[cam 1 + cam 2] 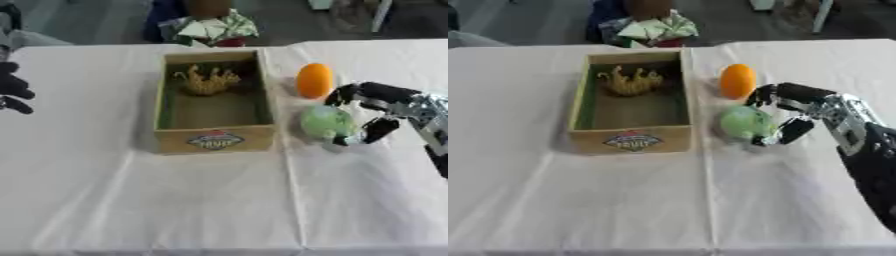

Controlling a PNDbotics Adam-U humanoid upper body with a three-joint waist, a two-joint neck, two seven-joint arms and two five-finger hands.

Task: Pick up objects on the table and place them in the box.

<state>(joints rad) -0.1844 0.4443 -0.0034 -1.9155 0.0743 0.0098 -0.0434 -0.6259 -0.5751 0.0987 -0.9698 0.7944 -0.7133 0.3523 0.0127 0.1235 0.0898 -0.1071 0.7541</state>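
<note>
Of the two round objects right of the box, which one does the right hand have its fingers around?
The green ball, nearer the camera. The right hand curls round it; the orange ball sits untouched behind it.

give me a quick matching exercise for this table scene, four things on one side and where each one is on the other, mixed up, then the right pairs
Things:
1. yellow toy
2. orange ball
3. green ball
4. left hand

Places:
A. at the view's left edge, away from the box
B. on the cloth right of the box, between the right hand's curled fingers and thumb
C. inside the box, at its far end
D. on the cloth right of the box, beyond the green ball

Pairs: 1-C, 2-D, 3-B, 4-A
</note>
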